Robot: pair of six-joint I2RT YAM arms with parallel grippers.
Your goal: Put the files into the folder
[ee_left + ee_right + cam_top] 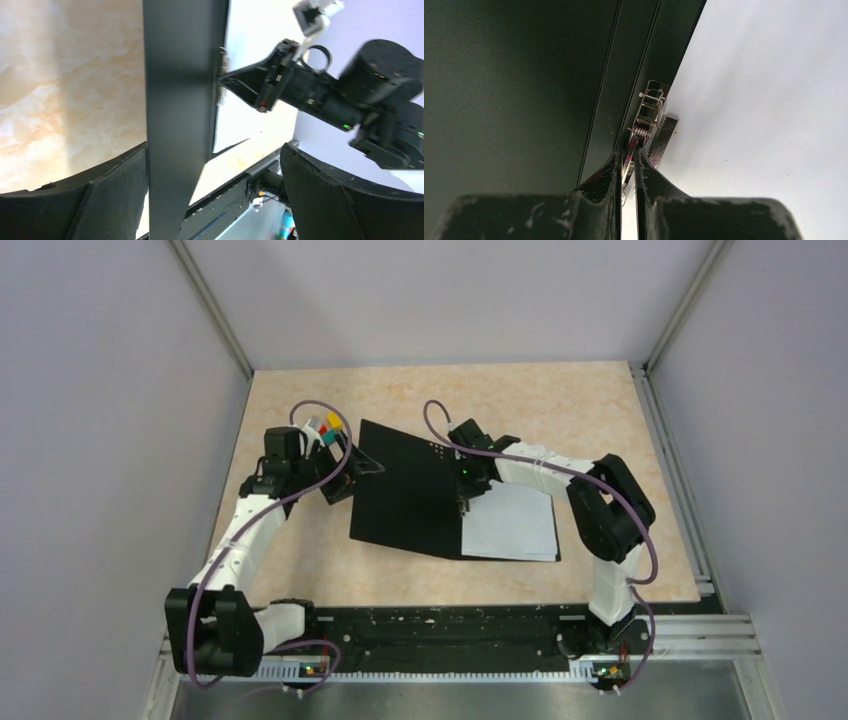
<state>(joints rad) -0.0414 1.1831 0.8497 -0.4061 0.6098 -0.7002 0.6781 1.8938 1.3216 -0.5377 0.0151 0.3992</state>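
Left of the folder (405, 502), the left gripper (352, 466) has its jaws spread wide. The black cover passes between them ungripped, so it could slide off and flop open. At the folder's spine, the right gripper (628, 152) is clenched on the metal clip (649, 107). One slip and it snaps back, skewing the paper. The files (512, 525) lie on the folder's right half. Count: one folder, one clip, and a white stack with two edges faintly showing.
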